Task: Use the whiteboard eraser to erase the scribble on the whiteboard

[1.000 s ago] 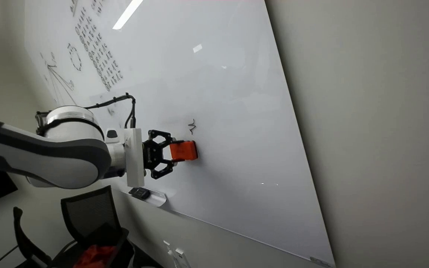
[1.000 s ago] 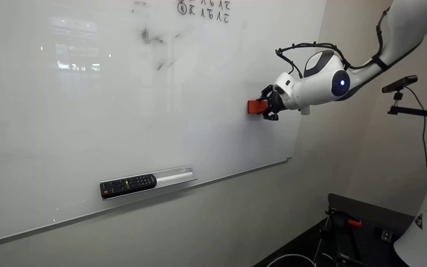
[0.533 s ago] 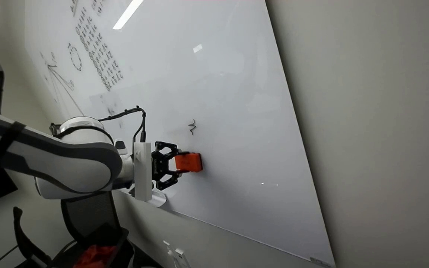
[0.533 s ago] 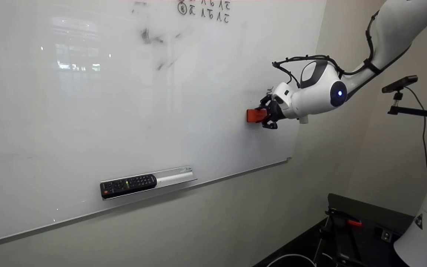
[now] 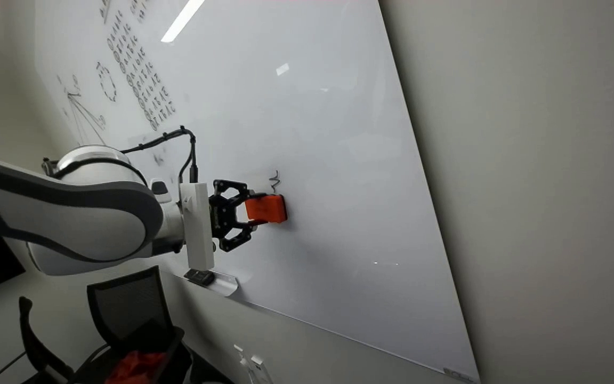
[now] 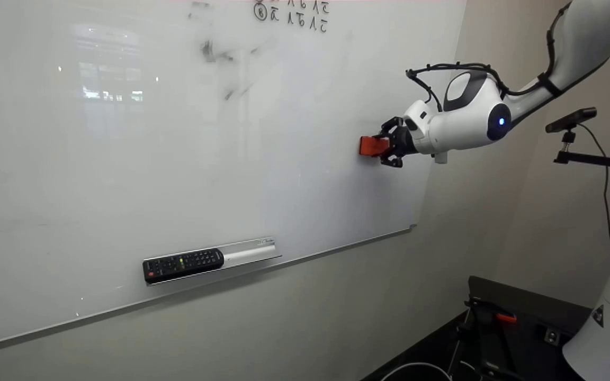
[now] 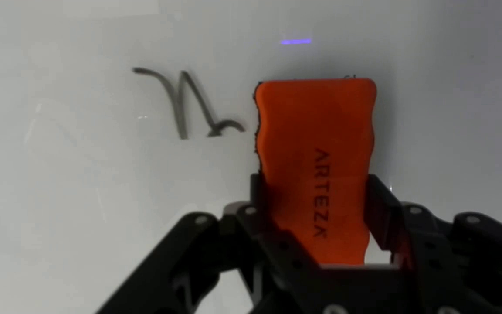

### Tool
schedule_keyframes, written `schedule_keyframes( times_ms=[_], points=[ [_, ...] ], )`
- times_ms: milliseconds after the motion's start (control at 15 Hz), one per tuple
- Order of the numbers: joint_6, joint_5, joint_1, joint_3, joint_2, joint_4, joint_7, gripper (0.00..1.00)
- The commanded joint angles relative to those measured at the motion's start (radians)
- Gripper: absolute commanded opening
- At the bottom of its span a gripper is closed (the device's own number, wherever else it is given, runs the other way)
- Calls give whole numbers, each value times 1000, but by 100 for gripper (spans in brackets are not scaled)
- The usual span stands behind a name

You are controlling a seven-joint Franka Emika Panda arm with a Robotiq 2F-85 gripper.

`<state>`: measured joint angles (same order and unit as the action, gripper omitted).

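My gripper point(image 5: 258, 208) is shut on the orange-red whiteboard eraser point(image 5: 269, 209), also seen in an exterior view point(image 6: 373, 146). In the wrist view the gripper point(image 7: 314, 187) has one finger on each long side of the eraser point(image 7: 316, 126). The eraser's black side faces the whiteboard point(image 5: 349, 213); whether it touches is hard to tell. The scribble point(image 5: 275, 180) is a dark zigzag just above the eraser. In the wrist view the scribble point(image 7: 178, 98) lies left of the eraser, its end close to the eraser's edge. In an exterior view point(image 6: 400, 138) the gripper hides it.
A ledge point(image 6: 249, 255) on the board's lower edge holds a black remote control point(image 6: 183, 265). Grids of writing point(image 5: 142, 74) and line drawings point(image 5: 86, 114) are farther along the board. A chair point(image 5: 128, 304) stands below the arm. A camera on a stand point(image 6: 570, 120) is behind the arm.
The eraser in my gripper went down the board, then back up toward the scribble, now slightly higher than one second ago. The scribble looks unchanged.
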<state>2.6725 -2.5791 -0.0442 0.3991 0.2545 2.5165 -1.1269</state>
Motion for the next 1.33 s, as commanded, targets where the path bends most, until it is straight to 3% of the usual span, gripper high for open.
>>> schedule_keyframes(
  times_ms=[0,267,467,933,1267],
  points=[
    [-36,-30,-35,9,139,-16,20,31],
    [-63,-4,-56,15,254,-32,29,31],
    [-88,23,-47,22,273,-58,44,31],
    [-38,172,14,-22,180,32,163,31],
    [-44,234,98,-99,92,120,130,31]
  ],
)
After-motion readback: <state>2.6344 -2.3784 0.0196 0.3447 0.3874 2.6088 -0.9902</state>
